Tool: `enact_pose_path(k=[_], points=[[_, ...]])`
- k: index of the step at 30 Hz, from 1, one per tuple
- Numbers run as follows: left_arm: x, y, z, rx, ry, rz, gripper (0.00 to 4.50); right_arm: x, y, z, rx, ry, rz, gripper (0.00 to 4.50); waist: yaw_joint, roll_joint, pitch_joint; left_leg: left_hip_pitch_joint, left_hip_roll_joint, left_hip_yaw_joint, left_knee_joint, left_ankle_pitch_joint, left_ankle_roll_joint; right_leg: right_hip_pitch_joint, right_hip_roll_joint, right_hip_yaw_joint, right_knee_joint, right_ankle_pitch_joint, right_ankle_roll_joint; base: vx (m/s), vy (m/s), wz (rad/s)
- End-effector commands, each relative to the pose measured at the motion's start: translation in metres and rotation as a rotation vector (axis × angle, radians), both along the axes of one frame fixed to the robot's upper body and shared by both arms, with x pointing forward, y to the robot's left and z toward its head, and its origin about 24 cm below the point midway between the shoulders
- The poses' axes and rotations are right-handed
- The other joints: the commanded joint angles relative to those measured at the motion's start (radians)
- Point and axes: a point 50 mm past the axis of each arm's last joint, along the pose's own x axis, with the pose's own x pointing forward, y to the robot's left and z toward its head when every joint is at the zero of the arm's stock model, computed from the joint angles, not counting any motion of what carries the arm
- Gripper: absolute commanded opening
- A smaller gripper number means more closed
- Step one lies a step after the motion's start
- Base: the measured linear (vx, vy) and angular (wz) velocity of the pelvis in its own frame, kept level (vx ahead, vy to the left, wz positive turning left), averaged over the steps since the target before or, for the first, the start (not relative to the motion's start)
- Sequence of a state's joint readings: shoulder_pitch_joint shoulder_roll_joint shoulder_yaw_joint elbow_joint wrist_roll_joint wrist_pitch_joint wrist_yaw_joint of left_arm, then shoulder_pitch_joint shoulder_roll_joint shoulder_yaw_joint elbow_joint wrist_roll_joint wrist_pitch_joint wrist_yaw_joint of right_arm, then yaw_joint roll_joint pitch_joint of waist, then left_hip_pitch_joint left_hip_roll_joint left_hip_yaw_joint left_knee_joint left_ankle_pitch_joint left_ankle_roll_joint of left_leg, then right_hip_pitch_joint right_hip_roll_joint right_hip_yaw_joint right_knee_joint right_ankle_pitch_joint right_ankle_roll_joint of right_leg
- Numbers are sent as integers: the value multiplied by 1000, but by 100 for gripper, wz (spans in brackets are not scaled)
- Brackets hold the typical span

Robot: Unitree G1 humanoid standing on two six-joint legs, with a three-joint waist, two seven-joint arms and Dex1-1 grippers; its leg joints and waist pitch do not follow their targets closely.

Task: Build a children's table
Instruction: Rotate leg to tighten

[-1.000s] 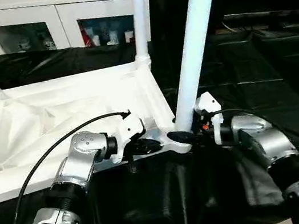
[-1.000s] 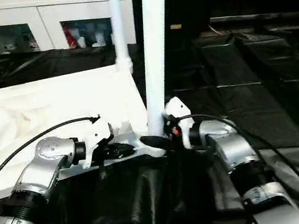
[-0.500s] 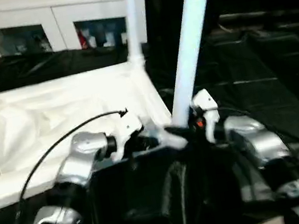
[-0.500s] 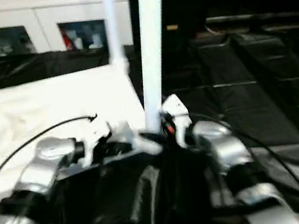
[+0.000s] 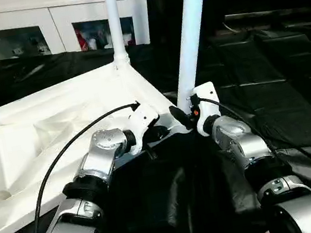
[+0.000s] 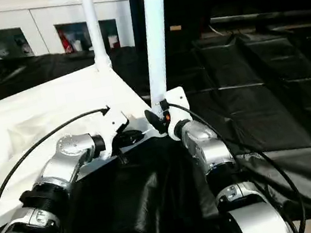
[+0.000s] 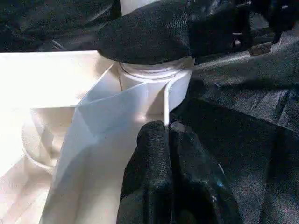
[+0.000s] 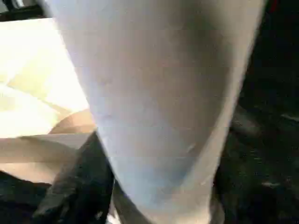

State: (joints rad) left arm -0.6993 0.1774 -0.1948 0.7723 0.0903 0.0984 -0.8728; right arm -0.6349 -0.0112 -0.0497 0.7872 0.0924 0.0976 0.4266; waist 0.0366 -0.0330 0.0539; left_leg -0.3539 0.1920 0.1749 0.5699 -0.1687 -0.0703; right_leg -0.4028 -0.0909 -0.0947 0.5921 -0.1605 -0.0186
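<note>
Currently the table (image 5: pixel 55 128) lies upside down on black sheeting (image 5: pixel 273 101), ribbed underside up, tilted so its near corner points at the robot. Three legs stand in corner sockets: the far leg (image 5: pixel 113 21) at the back corner, another at the left corner, the near leg (image 5: pixel 190 38) in the socket (image 7: pixel 154 77) closest to the arms.

Left gripper (image 7: pixel 167 135): fingers pressed together, pinching the thin white rim wall of the table just beside the near socket. In the left eye view it sits at the table edge (image 5: pixel 157 133), touching it.

Right gripper (image 5: pixel 181 118): fingers around the base of the near leg, right above the socket. One black finger (image 7: pixel 154 30) wraps the leg's front in the left wrist view. Jaws roughly leg-wide; looks like a grip on the leg.

White cabinet (image 5: pixel 20 32) with glass fronts stands behind the table.
</note>
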Motion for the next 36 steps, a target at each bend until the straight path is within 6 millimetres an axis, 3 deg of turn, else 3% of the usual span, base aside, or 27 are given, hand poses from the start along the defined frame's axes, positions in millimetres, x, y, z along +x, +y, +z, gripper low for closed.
enact_pose_path(k=[1,2,7,10,18,22,28,30,31,34,36], points=[[0,-26,22,-87,-98,-126,0,-20,39,-18,70,108,209,314,3,13,-62,1,36,-11,-68,-320,20,49,-61,54,-82,-321,-192,0,0,0],[-2,-24,21,-88,-94,-144,0,-20,36,-18,74,109,225,325,2,7,-62,0,36,-11,-69,-328,22,49,-61,53,-85,-341,-185,0,0,0],[-14,-15,19,-99,-71,-242,0,-26,22,-16,54,84,364,386,5,11,-63,2,42,-11,-69,-311,29,49,-63,55,-79,-310,-199,0,0,0],[-21,-8,16,-80,-48,-305,0,-32,10,-14,18,70,455,400,8,12,-62,2,43,-9,-69,-307,34,50,-62,57,-76,-284,-212,0,0,0],[-32,15,12,-23,11,-389,0,-53,-19,-12,-28,96,689,400,28,14,-60,5,44,-7,-70,-311,29,51,-61,55,-80,-325,-193,0,0,0],[-34,26,14,3,34,-408,0,-55,-29,-9,-31,108,726,400,32,13,-60,2,45,-8,-70,-307,27,49,-61,55,-77,-321,-200,0,0,0],[-36,31,15,20,42,-424,0,-55,-33,-4,-40,90,733,400,32,20,-60,3,45,-10,-71,-308,16,49,-61,55,-75,-312,-202,0,0,0],[-37,32,15,22,44,-425,0,-55,-34,-3,-40,90,731,400,31,18,-63,3,44,-9,-69,-295,17,50,-60,55,-72,-283,-209,0,0,0],[-37,32,14,23,44,-424,0,-55,-34,-3,-40,90,731,374,31,19,-63,3,44,-8,-68,-287,19,51,-59,55,-72,-265,-214,0,0,0],[-37,32,13,24,44,-419,0,-56,-33,-3,-44,89,722,374,31,19,-63,3,43,-7,-67,-282,21,52,-58,54,-70,-254,-221,0,0,0],[-36,31,13,22,42,-414,0,-56,-31,-3,-48,82,717,349,31,20,-63,3,43,-7,-67,-286,19,52,-58,54,-71,-257,-220,0,0,0]])
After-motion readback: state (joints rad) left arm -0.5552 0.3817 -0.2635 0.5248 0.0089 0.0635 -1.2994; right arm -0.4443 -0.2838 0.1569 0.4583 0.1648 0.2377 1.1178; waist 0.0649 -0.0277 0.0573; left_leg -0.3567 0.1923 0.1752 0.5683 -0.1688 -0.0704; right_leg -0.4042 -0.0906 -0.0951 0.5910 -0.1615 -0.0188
